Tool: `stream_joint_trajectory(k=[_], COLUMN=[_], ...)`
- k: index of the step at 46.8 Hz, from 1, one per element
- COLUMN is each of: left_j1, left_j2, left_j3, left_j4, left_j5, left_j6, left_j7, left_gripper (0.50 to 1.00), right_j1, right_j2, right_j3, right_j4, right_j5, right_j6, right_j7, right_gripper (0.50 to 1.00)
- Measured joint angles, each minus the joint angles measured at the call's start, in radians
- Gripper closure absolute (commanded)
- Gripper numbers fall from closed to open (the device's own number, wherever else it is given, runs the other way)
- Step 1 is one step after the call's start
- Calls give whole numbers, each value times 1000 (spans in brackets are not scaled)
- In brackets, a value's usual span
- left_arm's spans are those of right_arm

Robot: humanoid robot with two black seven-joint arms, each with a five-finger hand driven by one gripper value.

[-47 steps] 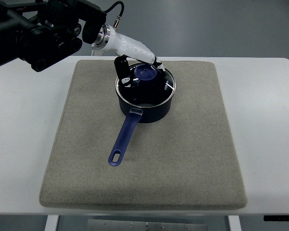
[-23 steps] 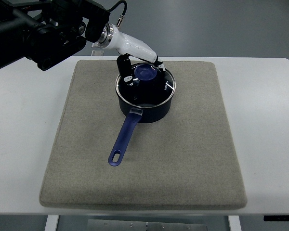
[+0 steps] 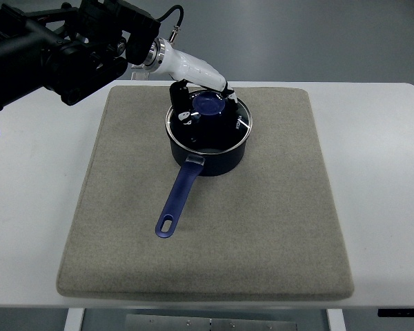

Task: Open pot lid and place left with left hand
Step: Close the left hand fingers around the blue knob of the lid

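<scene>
Lid [image 3: 208,118]: one, glass with a metal rim, seated flat on the pot [image 3: 208,141], carrying one blue knob [image 3: 208,104] toward its far side.

Left hand [image 3: 201,103]: one, white-shelled with dark fingers [image 3: 179,93], reaching in from the far-left corner on a black arm [image 3: 52,52]. The fingers are curled around the knob, some on its left and some on its right; whether they actually press it cannot be told. Right hand: not in the picture.

Pot: one, dark blue, standing upright on the mat [image 3: 262,227] in the far-centre part of it. One long blue handle [image 3: 181,196] leaves the pot's near side; its long axis runs from the pot toward the near left, and it ends in a hanging hole resting over the mat.

Mat: one, grey-beige felt, roughly square, lying on the bench [image 3: 393,200]. Left of the pot the mat is bare out to its left edge, apart from the handle lower down. Right of the pot and nearer than the handle tip it is also bare.

Bench: one, white. A bare strip of it shows left of the mat and another right of the mat. The arm overhangs the far-left corner of the bench, beyond the pot.
</scene>
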Motion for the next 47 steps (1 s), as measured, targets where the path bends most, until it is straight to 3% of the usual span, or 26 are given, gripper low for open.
stream_joint_trajectory(k=[14,26,36,47], left_j1=[2,1,-10,-11], left_j2=[-9,-9,-3,4], left_j3=[-3,-6,-6,-6], left_j4=[1,0,0,-10], left_j5=[-5,-7,-5,-9], left_j6=[7,7,58,57], left_j7=[0,0,0,0], left_gripper=[660,628,585,583], right_j1=[1,1,1,1], right_j2=[0,0,0,0], right_j3=[0,0,0,0], right_j4=[0,0,0,0], right_j5=[0,0,0,0], right_j6=[0,0,0,0], right_j7=[0,0,0,0], right_gripper=[583,583,583,583])
